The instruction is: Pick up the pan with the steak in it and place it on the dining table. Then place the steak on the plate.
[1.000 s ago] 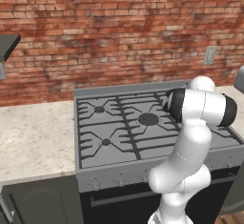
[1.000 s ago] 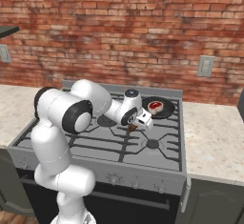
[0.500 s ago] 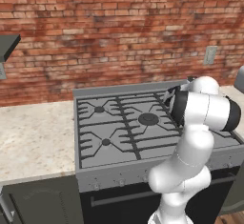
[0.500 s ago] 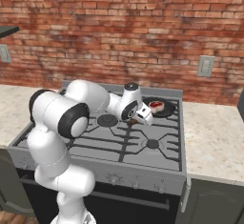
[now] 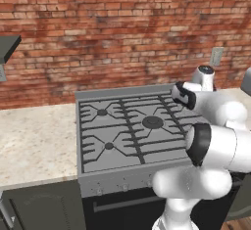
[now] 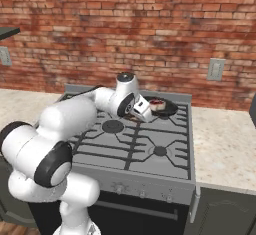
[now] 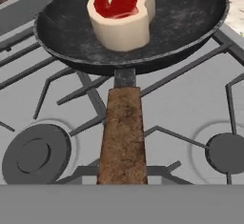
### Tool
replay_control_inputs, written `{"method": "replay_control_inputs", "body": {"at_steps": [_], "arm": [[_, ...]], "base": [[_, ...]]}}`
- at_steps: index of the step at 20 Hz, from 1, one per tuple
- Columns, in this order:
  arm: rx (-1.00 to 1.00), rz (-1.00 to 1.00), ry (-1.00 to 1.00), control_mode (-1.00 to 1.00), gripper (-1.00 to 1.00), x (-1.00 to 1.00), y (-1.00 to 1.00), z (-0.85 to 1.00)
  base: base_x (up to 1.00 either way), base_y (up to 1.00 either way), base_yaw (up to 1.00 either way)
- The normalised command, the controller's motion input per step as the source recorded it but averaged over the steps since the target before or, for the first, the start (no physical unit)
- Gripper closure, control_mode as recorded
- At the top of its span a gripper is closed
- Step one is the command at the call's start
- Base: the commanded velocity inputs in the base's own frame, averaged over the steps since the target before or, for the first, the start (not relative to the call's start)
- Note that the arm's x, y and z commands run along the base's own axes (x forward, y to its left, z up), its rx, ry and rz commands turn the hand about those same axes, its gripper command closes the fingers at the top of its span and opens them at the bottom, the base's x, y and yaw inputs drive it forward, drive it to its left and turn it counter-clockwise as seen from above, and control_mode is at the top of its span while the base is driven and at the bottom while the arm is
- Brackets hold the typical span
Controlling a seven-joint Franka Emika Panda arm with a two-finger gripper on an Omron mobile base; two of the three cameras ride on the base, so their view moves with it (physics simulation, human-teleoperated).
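The black pan (image 7: 181, 23) is held just above the stove's back right burner with its brown wooden handle (image 7: 123, 137) running straight down toward the hand camera. The raw steak (image 7: 123, 13), red on top with a cream rim, lies in the middle of the pan. From the right base view the pan (image 6: 167, 110) and steak (image 6: 156, 104) show just beyond my gripper (image 6: 143, 114), which is shut on the handle's near end. In the left base view my own forearm hides the pan. The dining table and the plate are out of view.
The grey gas stove (image 5: 122, 131) has raised grates and several burners (image 7: 33, 154). Beige stone counters flank it on the left (image 5: 34, 141) and right (image 6: 225, 139). A brick wall (image 6: 150, 34) with an outlet (image 6: 216, 69) stands close behind the pan.
The hand moved up a little with its jaws closed on the wooden handle. The pan and steak have been lifted with it.
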Motion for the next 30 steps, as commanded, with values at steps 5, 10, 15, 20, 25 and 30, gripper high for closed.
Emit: {"method": "replay_control_inputs", "body": {"at_steps": [5,10,15,20,25,30], "arm": [[0.01,0.00,-0.32,-1.00,1.00,-0.63,0.51,0.49],[0.04,0.02,-0.38,-1.00,1.00,-0.51,0.44,0.41],[0.01,0.07,-0.20,-1.00,1.00,-0.50,0.47,0.64],[-0.05,0.12,0.04,-1.00,1.00,-0.59,0.56,0.79],[-0.03,0.05,0.07,-1.00,1.00,-0.13,0.16,0.26],[0.00,0.00,0.08,-1.00,1.00,-0.36,0.01,0.21]], "base": [[0.00,0.00,0.00],[0.00,0.00,0.00],[0.00,0.00,0.00],[0.00,0.00,0.00],[0.00,0.00,0.00],[0.00,0.00,0.00]]}}
